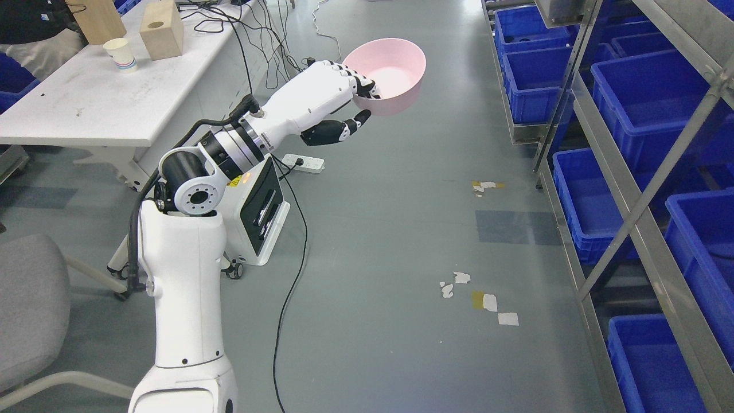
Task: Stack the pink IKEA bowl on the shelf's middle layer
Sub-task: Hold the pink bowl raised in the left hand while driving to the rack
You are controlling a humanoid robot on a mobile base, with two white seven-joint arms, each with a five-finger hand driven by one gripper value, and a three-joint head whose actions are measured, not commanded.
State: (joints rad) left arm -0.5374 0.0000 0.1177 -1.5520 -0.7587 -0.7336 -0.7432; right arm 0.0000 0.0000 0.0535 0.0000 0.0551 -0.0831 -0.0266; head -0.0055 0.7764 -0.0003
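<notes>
Head view: smooth round pink bowl (pixel 391 73) (left hand (pixel 338 97))

Pink bowl (pixel 391 75), round, smooth, empty, upright and slightly tilted, held in mid-air above grey floor, gripped at its near rim, well left of metal shelf (pixel 642 189) with blue bins

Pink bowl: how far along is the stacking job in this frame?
Done: the pink bowl is picked up; the left hand grips its near rim, fingers over the edge and thumb below, holding it in the air above the grey floor. In hand: carrying it. Left: it is not yet on the shelf rack at the right, which shows only blue bins. No other bowl is visible to stack on.
</notes>
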